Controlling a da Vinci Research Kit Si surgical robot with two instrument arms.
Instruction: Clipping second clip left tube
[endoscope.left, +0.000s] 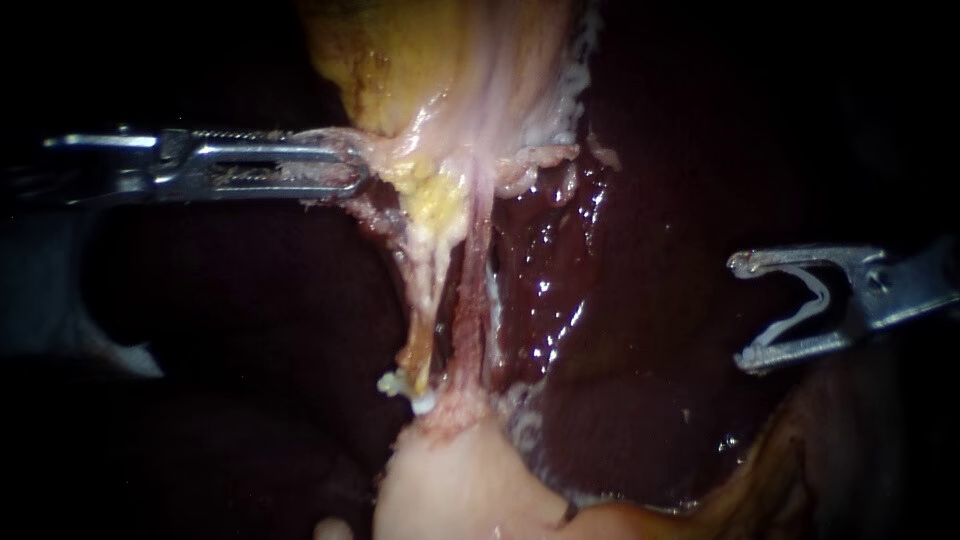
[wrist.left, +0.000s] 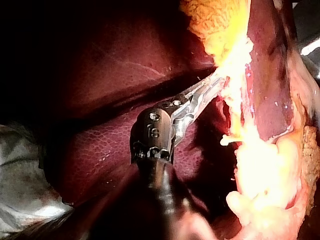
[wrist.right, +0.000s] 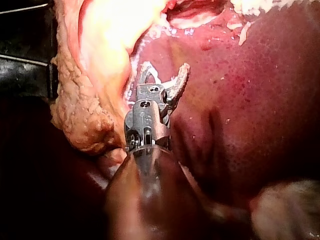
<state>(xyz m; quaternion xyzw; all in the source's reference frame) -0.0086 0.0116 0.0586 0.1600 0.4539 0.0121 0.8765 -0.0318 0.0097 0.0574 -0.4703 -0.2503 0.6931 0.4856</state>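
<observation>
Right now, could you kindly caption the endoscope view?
Left instrument grips tissue above the tubes; right instrument hovers apart, holding an open clip.

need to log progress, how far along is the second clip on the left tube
Done: left instrument grips the tissue, stretching the left tube taut; a pale bit, maybe a clip, sits low on it. In hand: right instrument carries a loaded clip, well clear of the tube. Left: reach it, close, release.

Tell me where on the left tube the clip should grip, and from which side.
Mid-length on the left tube, where it runs bare and taut below the gallbladder held by the left instrument. Bring the right instrument's clip from the right, crosswise, probably in front of the right tube.
</observation>
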